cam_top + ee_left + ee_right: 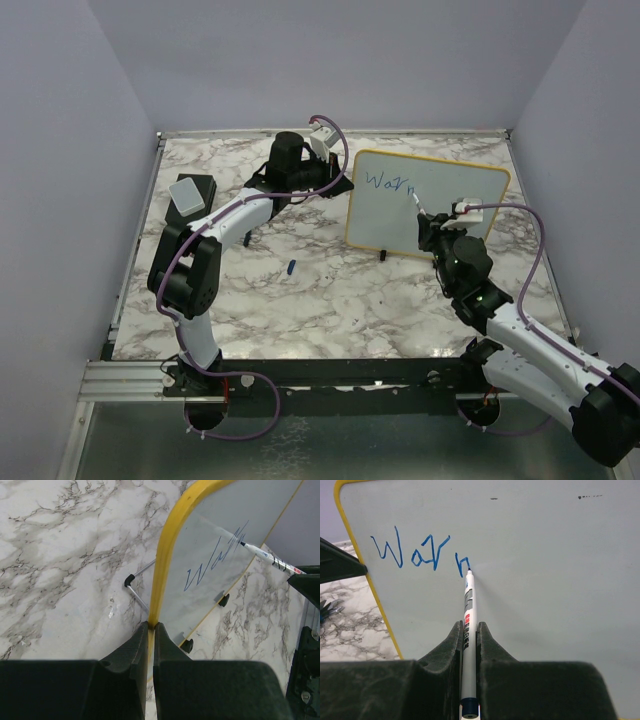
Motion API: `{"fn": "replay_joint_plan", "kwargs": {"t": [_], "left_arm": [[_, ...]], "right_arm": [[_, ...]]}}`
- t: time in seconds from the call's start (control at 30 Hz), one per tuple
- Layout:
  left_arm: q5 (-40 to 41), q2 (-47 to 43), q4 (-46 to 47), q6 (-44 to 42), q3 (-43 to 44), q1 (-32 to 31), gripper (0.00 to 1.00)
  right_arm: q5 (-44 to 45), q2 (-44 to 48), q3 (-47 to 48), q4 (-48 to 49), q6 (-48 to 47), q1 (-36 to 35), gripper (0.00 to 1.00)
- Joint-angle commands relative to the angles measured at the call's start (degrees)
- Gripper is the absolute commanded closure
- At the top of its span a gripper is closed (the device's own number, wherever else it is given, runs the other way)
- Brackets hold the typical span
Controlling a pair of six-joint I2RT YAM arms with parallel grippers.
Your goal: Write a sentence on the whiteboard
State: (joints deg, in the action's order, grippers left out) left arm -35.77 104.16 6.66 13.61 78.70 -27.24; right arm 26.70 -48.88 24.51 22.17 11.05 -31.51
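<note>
The whiteboard (440,215) stands upright at the back right of the table, white with a thin yellow frame and two black feet. Blue letters reading about "Warn" (388,183) are on its upper left; they also show in the right wrist view (420,555) and the left wrist view (215,560). My left gripper (151,626) is shut on the board's yellow left edge (165,565). My right gripper (468,625) is shut on a white marker (468,605), whose tip touches the board at the end of the last letter. The marker also shows from above (420,204).
A black eraser block with a grey top (190,193) lies at the back left. A small blue marker cap (290,266) lies on the marble table in front of the left arm. The board's wire stand leg (134,582) rests on the table behind it.
</note>
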Motion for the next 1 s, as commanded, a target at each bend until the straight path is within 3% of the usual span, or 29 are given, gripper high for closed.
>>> {"fn": "replay_joint_plan", "kwargs": {"t": [0.0, 0.53, 0.97], "left_arm": [[-1.58, -2.67, -0.16, -0.59, 0.93, -0.42, 0.94], [-1.65, -3.35, -0.15, -0.81, 0.76, -0.48, 0.94], [-1.68, -3.51, -0.82, -1.43, 1.02, -0.44, 0.94]], "right_arm": [[2.12, 0.68, -0.45, -1.53, -0.22, 0.26, 0.99], [3.32, -1.21, 3.92, 2.95, -4.0, 0.22, 0.99], [6.47, 0.39, 2.43, -0.01, -2.55, 0.22, 0.99]]}}
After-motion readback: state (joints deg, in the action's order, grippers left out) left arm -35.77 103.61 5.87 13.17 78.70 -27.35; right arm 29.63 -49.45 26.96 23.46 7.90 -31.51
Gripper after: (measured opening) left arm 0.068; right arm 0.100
